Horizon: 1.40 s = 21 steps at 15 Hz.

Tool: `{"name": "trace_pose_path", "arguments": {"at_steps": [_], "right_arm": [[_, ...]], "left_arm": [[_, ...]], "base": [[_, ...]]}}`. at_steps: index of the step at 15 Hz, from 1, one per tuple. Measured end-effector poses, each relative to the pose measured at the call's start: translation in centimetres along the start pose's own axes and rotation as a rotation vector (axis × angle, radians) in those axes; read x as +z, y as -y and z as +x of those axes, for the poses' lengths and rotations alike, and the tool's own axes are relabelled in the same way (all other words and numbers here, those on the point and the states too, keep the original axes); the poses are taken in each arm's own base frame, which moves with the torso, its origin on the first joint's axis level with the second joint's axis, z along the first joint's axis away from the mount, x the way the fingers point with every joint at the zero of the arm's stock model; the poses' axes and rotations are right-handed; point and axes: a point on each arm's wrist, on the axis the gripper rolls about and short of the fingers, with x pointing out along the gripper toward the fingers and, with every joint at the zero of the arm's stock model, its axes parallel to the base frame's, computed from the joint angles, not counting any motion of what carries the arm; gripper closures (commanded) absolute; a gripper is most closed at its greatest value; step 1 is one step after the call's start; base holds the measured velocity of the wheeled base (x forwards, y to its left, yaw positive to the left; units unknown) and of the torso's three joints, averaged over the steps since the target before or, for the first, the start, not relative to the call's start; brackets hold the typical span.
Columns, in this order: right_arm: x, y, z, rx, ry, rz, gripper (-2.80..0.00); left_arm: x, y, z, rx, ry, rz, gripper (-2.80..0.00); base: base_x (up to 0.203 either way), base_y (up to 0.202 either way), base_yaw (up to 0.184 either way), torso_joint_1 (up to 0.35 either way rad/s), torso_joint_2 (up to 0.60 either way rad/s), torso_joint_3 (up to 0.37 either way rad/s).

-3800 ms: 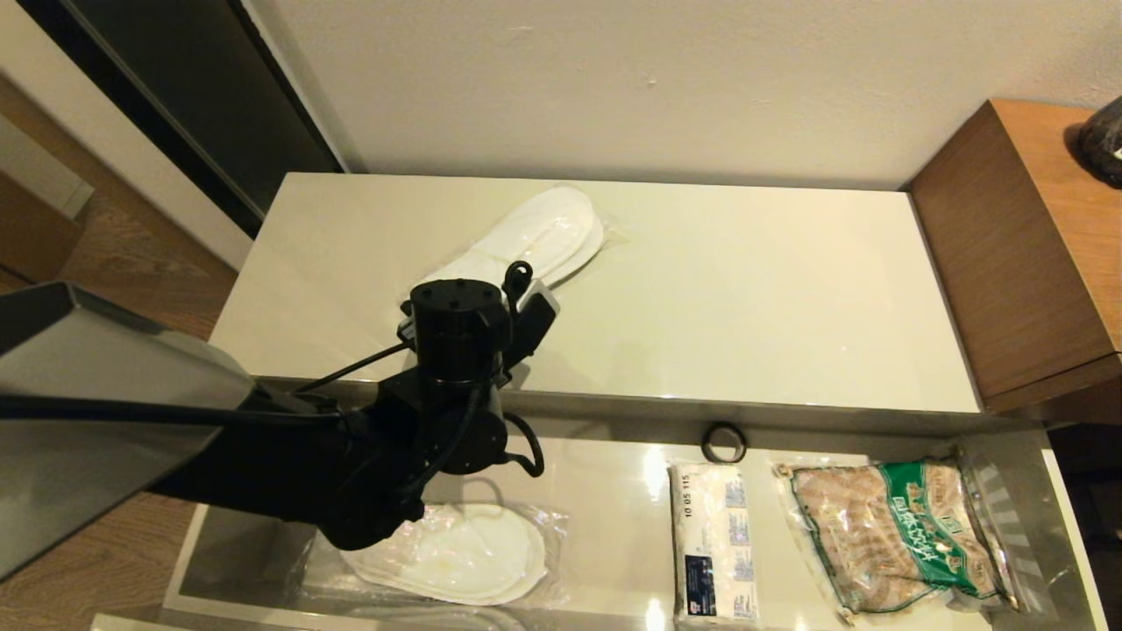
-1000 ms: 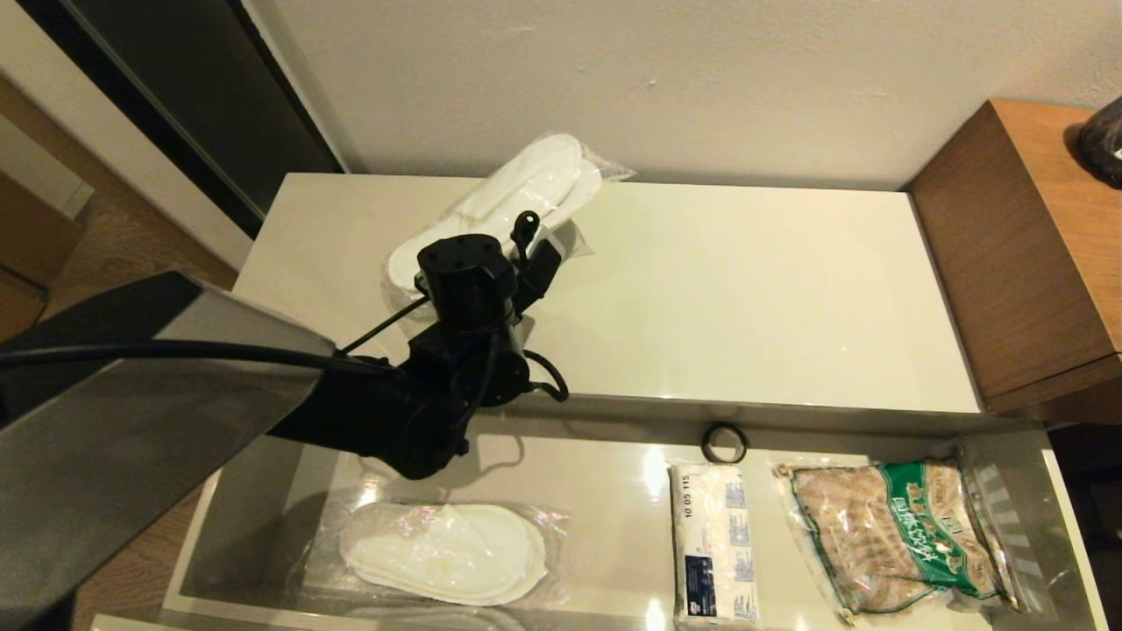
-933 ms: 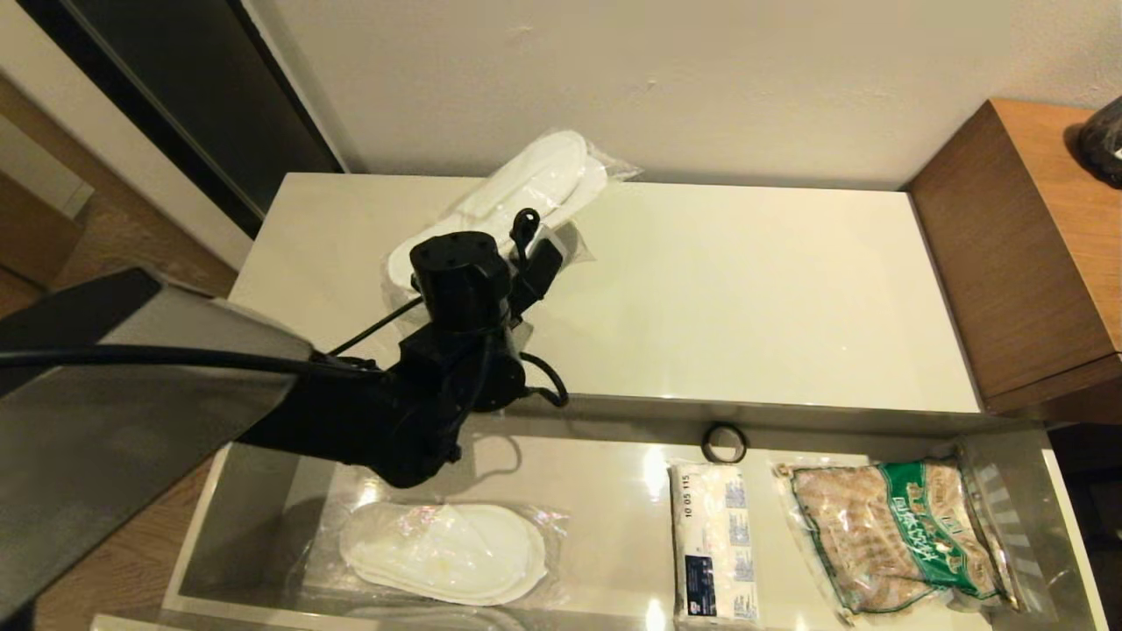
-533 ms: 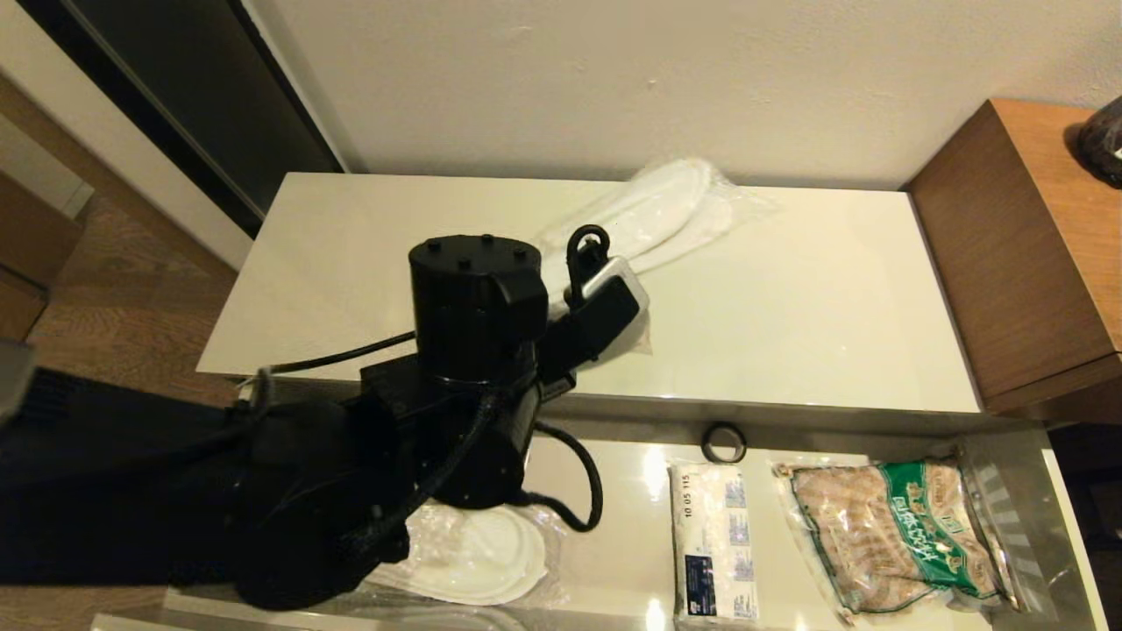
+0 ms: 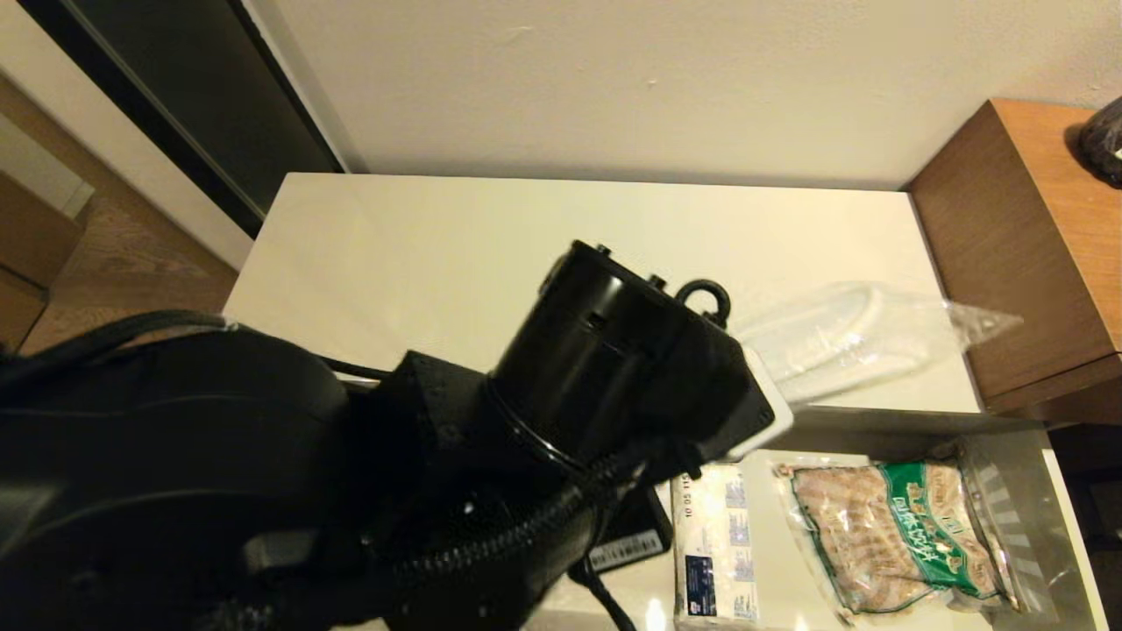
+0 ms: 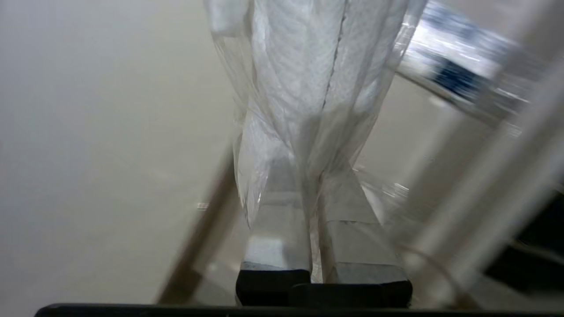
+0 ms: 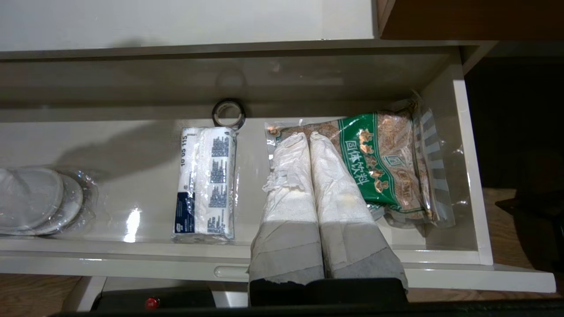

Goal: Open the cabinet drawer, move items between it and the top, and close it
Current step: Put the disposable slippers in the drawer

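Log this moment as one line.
left tool: shut on slippers, over top right end | right tool: shut, over drawer | drawer: open

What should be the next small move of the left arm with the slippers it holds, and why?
Probably carry the wrapped slippers forward and down into the open cabinet drawer. The left pincer is shut on them, and they hang above the top's front right corner. The bare stretch between the tissue pack and the other slippers looks free.
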Motion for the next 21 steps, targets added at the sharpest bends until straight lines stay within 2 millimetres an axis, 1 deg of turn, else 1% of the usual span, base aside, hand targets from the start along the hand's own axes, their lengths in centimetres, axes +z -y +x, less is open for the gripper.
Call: {"name": "trace_pose_path", "arguments": {"at_steps": [2,5,8,15,19,21], "right_arm": [[0.0,0.0,0.0,0.000,0.000,0.001,0.00],[0.0,0.0,0.0,0.000,-0.001,0.001,0.00],[0.0,0.0,0.0,0.000,-0.001,0.000,0.00],[0.0,0.0,0.0,0.000,-0.001,0.000,0.00],[0.0,0.0,0.0,0.000,-0.001,0.000,0.00],[0.0,0.0,0.0,0.000,-0.001,0.001,0.00]], "left_arm": [[-0.2,1.4,0.3,-0.077,-0.040,0.044,0.00],[-0.9,3.6,1.9,-0.130,-0.089,0.091,0.00],[-1.5,5.2,3.6,-0.149,-0.144,0.113,0.00],[-1.7,8.6,8.7,-0.114,-0.184,0.047,0.00],[-3.2,11.1,11.4,-0.144,-0.264,0.084,0.00],[-3.7,12.2,12.8,-0.150,-0.277,0.088,0.00]], "base": [[0.000,0.000,0.000,0.000,0.00,0.000],[0.000,0.000,0.000,0.000,0.00,0.000],[0.000,0.000,0.000,0.000,0.00,0.000],[0.000,0.000,0.000,0.000,0.00,0.000],[0.000,0.000,0.000,0.000,0.00,0.000],[0.000,0.000,0.000,0.000,0.00,0.000]]}}
